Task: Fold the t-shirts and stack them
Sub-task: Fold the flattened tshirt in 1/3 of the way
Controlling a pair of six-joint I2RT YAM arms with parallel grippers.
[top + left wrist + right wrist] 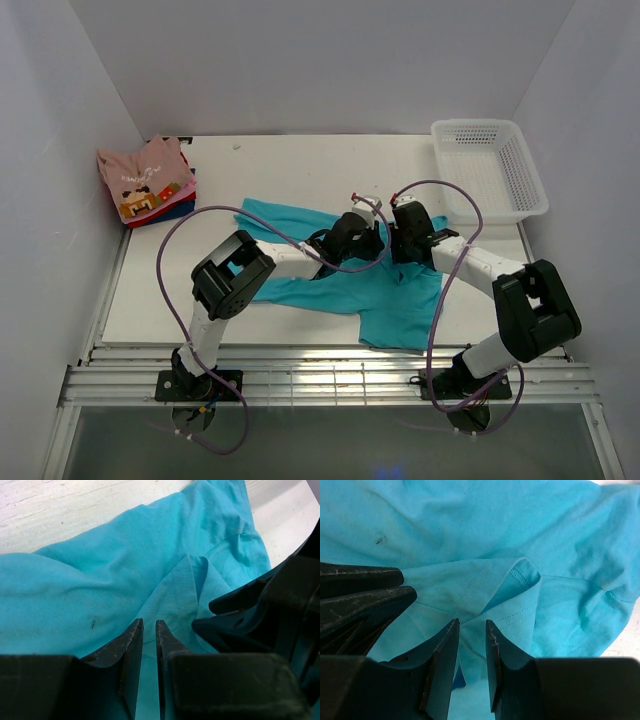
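Table [290, 160] with teal shirt [400, 310], stack [145, 180], basket [478, 124]

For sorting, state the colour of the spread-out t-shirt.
Plain teal t-shirt; best in the right wrist view.

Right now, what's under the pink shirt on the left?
Folded red shirt and dark blue shirt edges show beneath the pink shirt; their middles are covered.

You had the top camera fixed high behind the near edge, looking down over the whole flat white table [300, 165]. Both wrist cameras looked down at close range, sharing one fold of the crumpled teal cloth t-shirt [520, 575].
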